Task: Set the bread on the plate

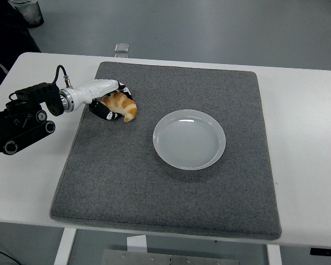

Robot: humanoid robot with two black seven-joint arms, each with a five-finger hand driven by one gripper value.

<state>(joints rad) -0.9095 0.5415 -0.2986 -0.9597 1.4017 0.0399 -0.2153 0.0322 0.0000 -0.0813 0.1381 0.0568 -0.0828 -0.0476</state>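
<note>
The golden-brown, crescent-shaped croissant (123, 106) lies on the grey felt mat (171, 182), at about ten o'clock from the round white ceramic plate (189, 139) and well apart from it. The robot's left hand (109, 100), white-shelled with black fingertips, is curled around the bread from its nine o'clock side: fingers arch over the top and the thumb tucks under the near edge, so it looks closed on the croissant, which seems not yet lifted clear of the mat.

A croissant is light, soft and flaky; it will crush or shed crumbs under a hard pinch. The thick middle of the crescent is the safest place to hold it, not the thin tips, which may break off.

The mat looks rough and slightly springy, so nothing should slide. It covers most of the white table (311, 138). The plate is shallow and empty, with bare mat between it and the bread. The right arm is out of view.
</note>
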